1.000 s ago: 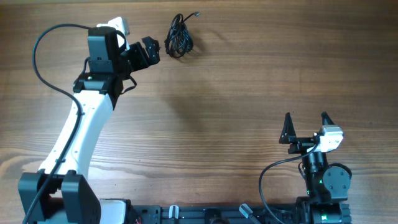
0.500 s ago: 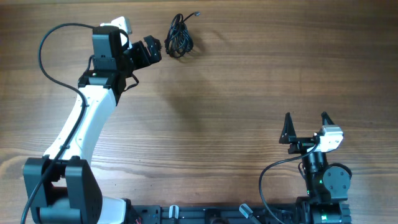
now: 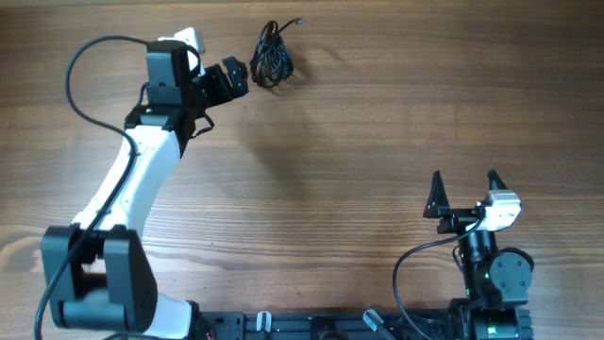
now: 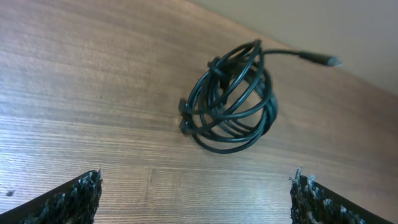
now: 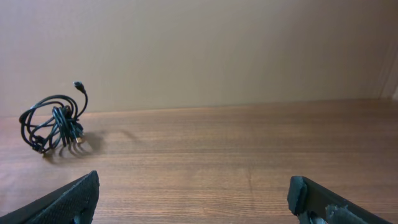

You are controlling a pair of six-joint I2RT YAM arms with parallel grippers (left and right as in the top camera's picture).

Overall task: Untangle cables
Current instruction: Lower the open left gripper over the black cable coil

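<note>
Black and thin, the cables (image 3: 274, 55) lie bunched in one small knot near the far edge of the wooden counter (image 3: 377, 123), over on the left side. Seen from the left wrist, the bundle is a loose ball of overlapping loops. One free tail leaves the top and ends in a small plug (image 4: 323, 60) off to the right. A tighter crossing sits at the upper left of the ball, where a few strands look wrapped around the rest. I cannot tell how many separate cords are in there.

The left claw (image 3: 243, 77) sits just beside the knot and points at it, its two fingers spread wide with nothing between them. The right claw (image 3: 464, 179) is well apart, near the front right of the counter, also spread and empty.

I'd judge this stuff light and limp, a little springy in its coils, and likely to skid across the smooth wood rather than hold its place. Pinching the whole ball would probably just lift everything and tighten it. The free tail near the plug looks like the best hold, or else one outer loop at the bottom. The other claw would then have to pin the ball down. Cord this thin could easily slip from a loose pinch.
</note>
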